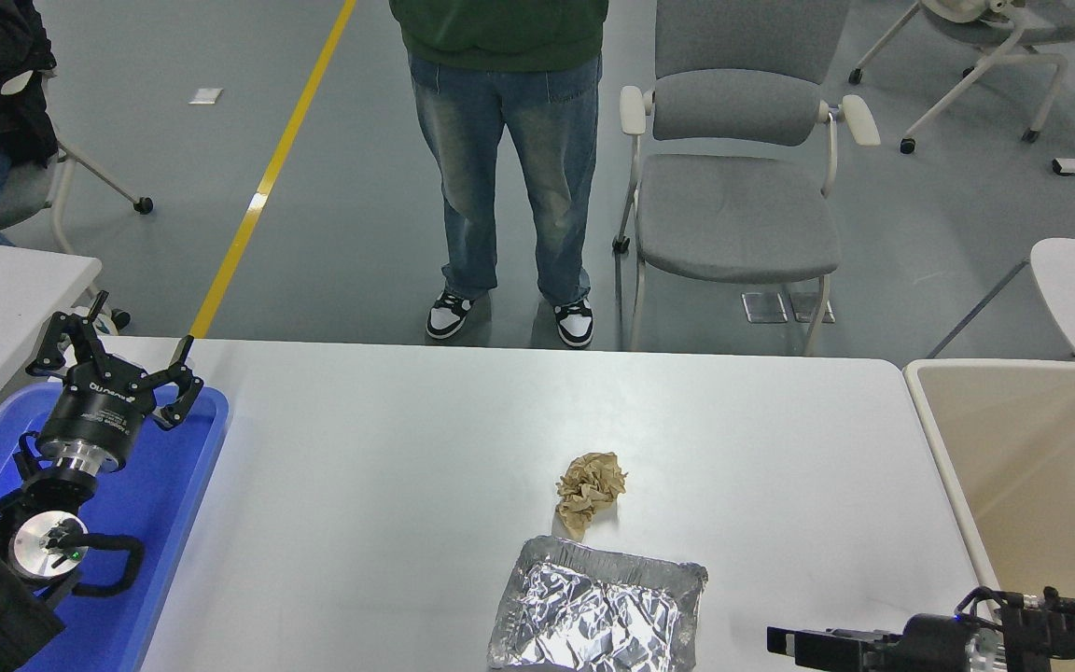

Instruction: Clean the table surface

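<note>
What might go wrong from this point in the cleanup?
1. The right gripper sits low at the near edge beside the foil tray; a sideways move may knock the tray.
2. The crumpled paper lies almost against the tray's far rim, so a grasp may catch foil too.
3. The bin is off to the right; light paper may drop on the way.

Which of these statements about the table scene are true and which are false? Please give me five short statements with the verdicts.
1. A crumpled brown paper lies on the table surface. True.
2. The brown paper lies inside the foil tray. False: it lies on the table just beyond the tray's far edge.
3. The left tool hangs open over the blue tray. True.
4. The right tool grips the foil tray. False: it is low at the near edge, right of the tray and apart from it.
5. The beige bin stands at the table's left end. False: it is at the right end.
</note>
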You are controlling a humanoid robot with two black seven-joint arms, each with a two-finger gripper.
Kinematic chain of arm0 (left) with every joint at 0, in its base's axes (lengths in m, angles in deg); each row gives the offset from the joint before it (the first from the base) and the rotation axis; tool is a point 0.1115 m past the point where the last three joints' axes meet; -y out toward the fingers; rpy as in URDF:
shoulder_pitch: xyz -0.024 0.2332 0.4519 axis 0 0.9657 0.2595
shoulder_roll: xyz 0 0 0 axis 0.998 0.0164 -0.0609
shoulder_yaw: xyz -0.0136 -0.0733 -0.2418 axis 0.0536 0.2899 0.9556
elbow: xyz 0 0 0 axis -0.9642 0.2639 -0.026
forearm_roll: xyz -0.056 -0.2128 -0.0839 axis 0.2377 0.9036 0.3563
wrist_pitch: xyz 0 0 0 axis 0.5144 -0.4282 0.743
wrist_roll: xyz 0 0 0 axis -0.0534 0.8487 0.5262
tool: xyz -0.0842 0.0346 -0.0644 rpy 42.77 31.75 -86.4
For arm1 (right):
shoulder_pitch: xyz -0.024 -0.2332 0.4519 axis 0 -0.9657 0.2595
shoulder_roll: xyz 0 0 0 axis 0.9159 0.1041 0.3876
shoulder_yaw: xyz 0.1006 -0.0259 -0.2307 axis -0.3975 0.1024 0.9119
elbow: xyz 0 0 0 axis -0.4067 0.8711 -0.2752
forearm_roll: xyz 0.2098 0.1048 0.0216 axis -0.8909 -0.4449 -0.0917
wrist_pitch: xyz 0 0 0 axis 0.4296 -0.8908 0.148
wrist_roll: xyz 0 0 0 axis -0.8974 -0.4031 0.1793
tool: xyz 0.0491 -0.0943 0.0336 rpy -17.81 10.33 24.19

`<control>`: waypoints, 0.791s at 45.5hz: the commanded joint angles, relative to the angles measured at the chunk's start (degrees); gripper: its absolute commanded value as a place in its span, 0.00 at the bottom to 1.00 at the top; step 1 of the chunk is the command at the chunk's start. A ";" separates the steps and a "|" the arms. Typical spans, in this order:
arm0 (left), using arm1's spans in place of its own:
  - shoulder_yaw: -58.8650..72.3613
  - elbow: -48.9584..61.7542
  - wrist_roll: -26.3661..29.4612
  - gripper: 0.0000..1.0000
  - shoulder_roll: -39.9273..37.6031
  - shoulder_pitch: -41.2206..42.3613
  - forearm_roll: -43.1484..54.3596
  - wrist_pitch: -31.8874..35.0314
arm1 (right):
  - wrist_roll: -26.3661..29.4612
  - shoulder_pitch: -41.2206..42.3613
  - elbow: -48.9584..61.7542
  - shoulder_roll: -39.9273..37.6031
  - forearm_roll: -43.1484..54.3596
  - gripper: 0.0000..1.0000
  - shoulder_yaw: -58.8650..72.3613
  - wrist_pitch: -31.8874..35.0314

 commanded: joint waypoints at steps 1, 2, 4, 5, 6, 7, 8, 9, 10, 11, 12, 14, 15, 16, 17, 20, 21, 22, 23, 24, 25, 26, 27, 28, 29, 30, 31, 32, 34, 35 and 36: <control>0.03 0.00 0.00 1.00 0.00 0.00 0.00 0.00 | 2.19 0.88 -0.64 2.88 0.87 1.00 1.27 0.02; 0.03 0.00 0.00 1.00 0.00 0.00 0.00 0.00 | 2.63 0.97 -0.64 3.41 0.44 1.00 1.27 0.02; 0.03 0.00 0.00 1.00 0.00 0.00 0.00 0.00 | 3.69 1.15 -0.46 4.55 -1.23 1.00 1.18 0.02; 0.03 0.00 0.00 1.00 0.00 0.00 0.00 0.00 | 4.21 1.23 -0.37 5.08 -2.28 1.00 1.09 0.10; 0.03 0.00 0.00 1.00 0.00 0.00 0.00 0.00 | 4.83 1.41 -0.29 5.69 -3.51 1.00 1.01 0.28; 0.03 0.00 0.00 1.00 0.00 0.00 0.00 0.00 | 5.44 1.76 -0.20 6.31 -4.74 1.00 0.92 0.45; 0.03 0.00 0.00 1.00 0.00 0.00 0.00 0.00 | 5.97 2.11 -0.11 7.01 -5.97 1.00 0.83 0.72; -0.06 0.00 0.00 1.00 0.00 0.00 0.00 0.00 | 6.59 2.63 -0.02 7.71 -7.03 1.00 0.83 0.98; 0.03 0.00 0.00 1.00 0.00 0.00 0.00 0.00 | 7.03 2.99 0.24 8.24 -7.91 1.00 0.83 1.24; 0.03 0.00 0.00 1.00 0.00 0.00 0.00 0.00 | 7.29 3.34 0.33 8.85 -8.61 1.00 0.83 1.42; 0.03 0.00 0.00 1.00 0.00 0.00 0.00 0.00 | 7.56 3.78 0.50 9.30 -9.14 1.00 0.83 1.60; 0.03 0.00 0.00 1.00 0.00 0.00 0.00 0.00 | 7.91 4.31 0.77 10.17 -9.76 1.00 0.83 1.69; 0.03 0.00 0.00 1.00 0.00 0.00 0.00 0.00 | 8.08 4.48 0.86 10.70 -9.76 1.00 0.92 1.77; 0.03 0.00 0.00 1.00 0.00 0.00 0.00 0.00 | 8.17 4.57 1.03 11.14 -9.67 1.00 1.00 1.86; 0.03 0.00 0.00 1.00 0.00 0.00 0.00 0.00 | 8.35 4.66 1.38 11.49 -9.67 1.00 1.00 1.95; 0.03 0.00 0.00 1.00 0.00 0.00 0.00 0.00 | 8.79 4.75 2.26 12.37 -9.76 1.00 1.09 2.04; -0.06 0.00 0.00 1.00 0.00 0.00 0.00 0.00 | 9.05 4.75 2.53 12.72 -9.76 1.00 1.09 2.04; 0.03 0.00 0.00 1.00 0.00 0.00 0.00 0.00 | 9.23 4.84 2.70 13.08 -9.76 1.00 1.09 2.04; 0.03 0.00 0.00 1.00 0.00 0.00 0.00 0.00 | 9.49 4.84 2.88 13.51 -9.76 1.00 1.09 2.04; 0.03 0.00 0.00 1.00 0.00 0.00 0.00 0.00 | 9.58 4.84 2.88 13.69 -9.76 1.00 1.09 2.04; -0.06 0.00 0.00 1.00 0.00 0.00 0.00 0.00 | 9.84 4.84 2.97 13.96 -9.85 1.00 1.09 2.04; 0.03 0.00 0.00 1.00 0.00 0.00 0.00 0.00 | 9.93 4.84 2.97 14.22 -9.85 1.00 1.09 2.04; 0.03 0.00 0.00 1.00 0.00 0.00 0.00 0.00 | 10.11 4.84 3.05 14.57 -9.85 1.00 1.09 2.04; 0.03 0.00 0.00 1.00 0.00 0.00 0.00 0.00 | 10.20 4.84 3.32 14.92 -9.85 1.00 1.09 2.04; 0.03 0.00 0.00 1.00 0.00 0.00 0.00 0.00 | 10.37 4.84 3.58 15.36 -9.85 1.00 1.18 2.04; 0.03 0.00 0.00 1.00 0.00 0.00 0.00 0.00 | 10.37 4.84 4.02 15.89 -9.85 1.00 1.18 2.04; 0.03 0.00 0.00 1.00 0.00 0.00 0.00 0.00 | 10.37 4.84 4.54 16.33 -9.85 1.00 1.27 2.12; 0.03 0.00 0.00 1.00 0.00 0.00 0.00 0.00 | 10.37 4.75 5.07 16.77 -9.85 1.00 1.36 2.13; 0.03 0.00 0.00 1.00 0.00 0.00 0.00 0.00 | 10.37 4.66 6.04 17.47 -9.85 1.00 1.36 2.13; 0.03 0.00 0.00 1.00 0.00 0.00 0.00 0.00 | 10.37 4.66 6.39 17.82 -9.85 1.00 1.36 2.13; 0.03 0.00 0.00 1.00 0.00 0.00 0.00 0.00 | 10.37 4.66 6.66 18.17 -9.85 1.00 1.36 2.21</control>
